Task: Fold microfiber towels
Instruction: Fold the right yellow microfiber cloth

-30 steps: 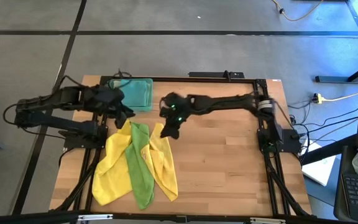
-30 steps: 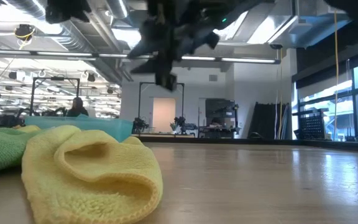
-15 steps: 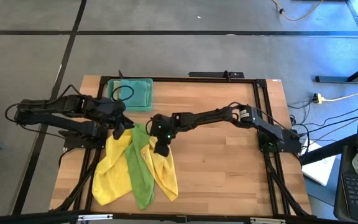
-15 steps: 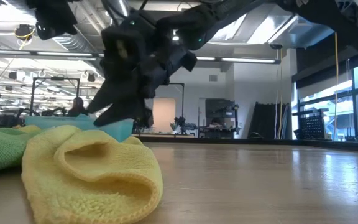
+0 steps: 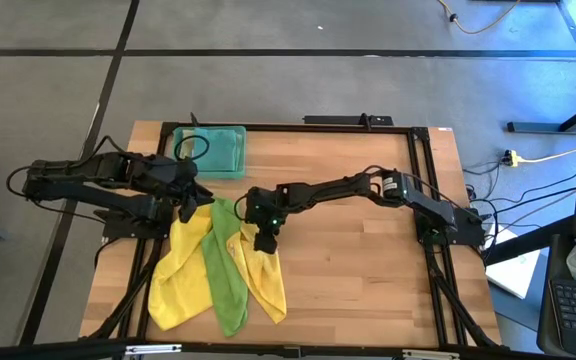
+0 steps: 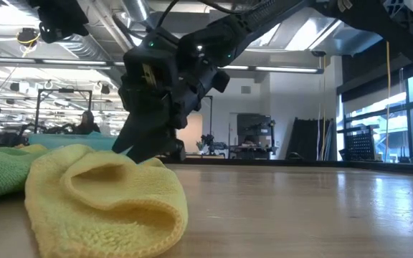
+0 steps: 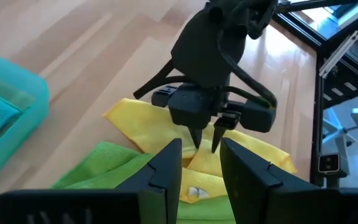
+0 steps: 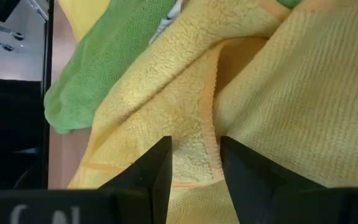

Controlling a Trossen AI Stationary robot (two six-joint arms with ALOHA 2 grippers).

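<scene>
Three towels lie crumpled side by side on the wooden table: a yellow one [image 5: 173, 275], a bright green one [image 5: 226, 275] and a second yellow one [image 5: 265, 278]. My right gripper [image 5: 265, 242] slants down onto the far part of the second yellow towel [image 8: 166, 93], open, with its fingers on either side of a raised fold [image 8: 211, 118]. My left gripper [image 5: 195, 204] hovers open over the towels' far ends, nothing between its fingers [image 7: 173, 162]. From there it looks at the right gripper [image 7: 205, 142]. My right gripper comes at the yellow towel slanting down from the table's far right. Its fingertips [image 7: 197, 138] stand right at the towel's surface. Whether they touch it I cannot tell. The towel lies slack on the table.
A translucent teal tray [image 5: 213, 150] stands at the table's far edge, just beyond my left gripper. The right half of the tabletop [image 5: 368, 270] is bare wood. A black frame [image 5: 423, 200] runs along the table's sides.
My right gripper has come down and toward the table's near-left, from above the bare wood beside the tray to the far part of the right-hand yellow towel. My left gripper has sunk a little toward the towels. The towels have kept still.
</scene>
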